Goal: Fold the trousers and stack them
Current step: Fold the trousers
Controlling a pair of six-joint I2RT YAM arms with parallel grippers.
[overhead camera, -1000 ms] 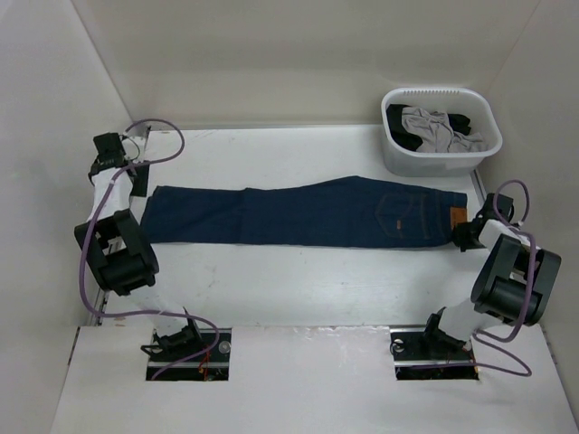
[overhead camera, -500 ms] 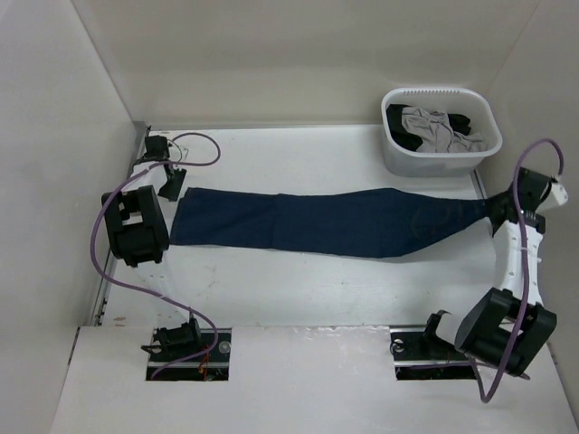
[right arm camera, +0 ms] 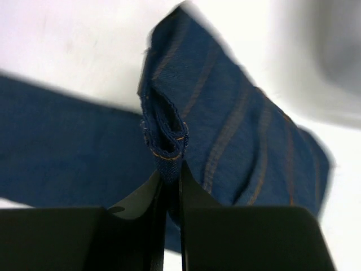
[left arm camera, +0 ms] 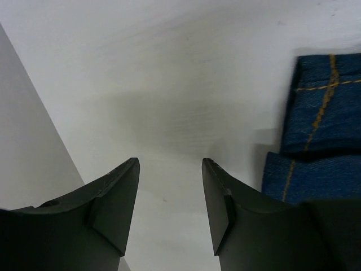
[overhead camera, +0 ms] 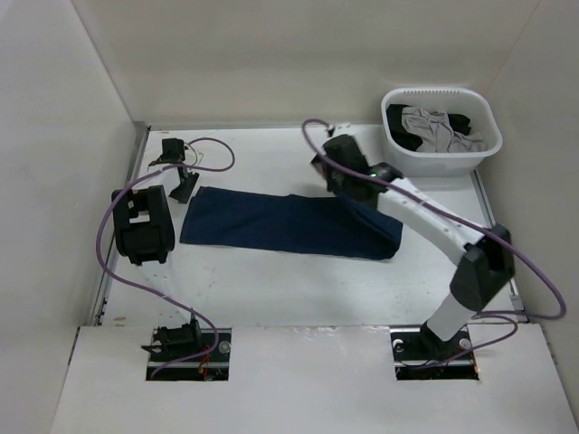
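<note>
1. Reference landmark: the white slatted plastic basket, at the far right corner of the white table. It contains crumpled grey and black clothes.

2. Work item: the dark indigo-blue denim trousers lie on the table, to the left of the basket and nearer the arm bases than it. They form a long band running away from the basket toward the left wall. The end nearest the basket is doubled back over the rest, with a rounded fold at the edge on the basket side.

3. Right gripper: positioned left of the basket, over the far edge of the trousers. In the right wrist view, the right gripper has its jaws pressed nearly together on a thick stitched edge of the denim, which stands up between the fingertips. The cloth hangs away from that edge with orange seam lines showing.

4. Left gripper: positioned at the end of the trousers farthest from the basket. In the left wrist view, the left gripper has its jaws moderately apart with only bare table between them. It holds nothing. Two hemmed leg ends lie just beside its right finger; whether they touch cannot be determined.
</note>
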